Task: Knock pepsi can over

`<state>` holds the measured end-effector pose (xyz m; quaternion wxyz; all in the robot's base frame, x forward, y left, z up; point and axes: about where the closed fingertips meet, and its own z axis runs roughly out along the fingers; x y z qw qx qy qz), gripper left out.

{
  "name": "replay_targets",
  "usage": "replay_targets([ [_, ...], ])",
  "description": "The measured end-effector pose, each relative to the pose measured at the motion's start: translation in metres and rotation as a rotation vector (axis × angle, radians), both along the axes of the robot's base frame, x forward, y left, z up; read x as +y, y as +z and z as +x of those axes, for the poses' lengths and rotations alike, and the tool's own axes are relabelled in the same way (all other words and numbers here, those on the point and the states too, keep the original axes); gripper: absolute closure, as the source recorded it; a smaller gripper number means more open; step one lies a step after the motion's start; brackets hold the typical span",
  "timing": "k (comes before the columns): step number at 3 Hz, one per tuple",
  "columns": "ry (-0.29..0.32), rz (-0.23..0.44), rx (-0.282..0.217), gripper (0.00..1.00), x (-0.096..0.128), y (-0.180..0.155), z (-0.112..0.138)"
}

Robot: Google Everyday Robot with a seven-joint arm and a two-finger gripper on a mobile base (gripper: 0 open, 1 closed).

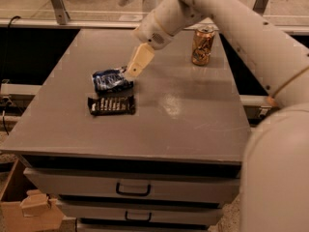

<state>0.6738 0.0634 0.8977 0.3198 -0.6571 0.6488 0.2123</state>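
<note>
The dark-blue pepsi can [111,80] lies on its side on the grey table [193,115], left of the middle. My gripper [133,69] hangs from the white arm, its cream tip right at the can's right end, touching it or nearly so. A flat dark candy bar wrapper [111,105] lies just in front of the can.
A gold-brown can [202,45] stands upright at the table's back right. The arm [231,18] crosses over the back right of the table. Drawers [133,190] sit under the tabletop. A cardboard box [29,211] stands on the floor at lower left.
</note>
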Motion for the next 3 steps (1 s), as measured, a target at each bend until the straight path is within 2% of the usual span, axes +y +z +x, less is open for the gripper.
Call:
replay_targets([
  [1, -0.156, 0.115, -0.141, 0.00, -0.092, 0.040, 0.022],
  [2, -0.288, 0.149, -0.293, 0.00, -0.179, 0.089, 0.036],
  [3, -0.296, 0.155, -0.310, 0.00, -0.184, 0.097, 0.038],
])
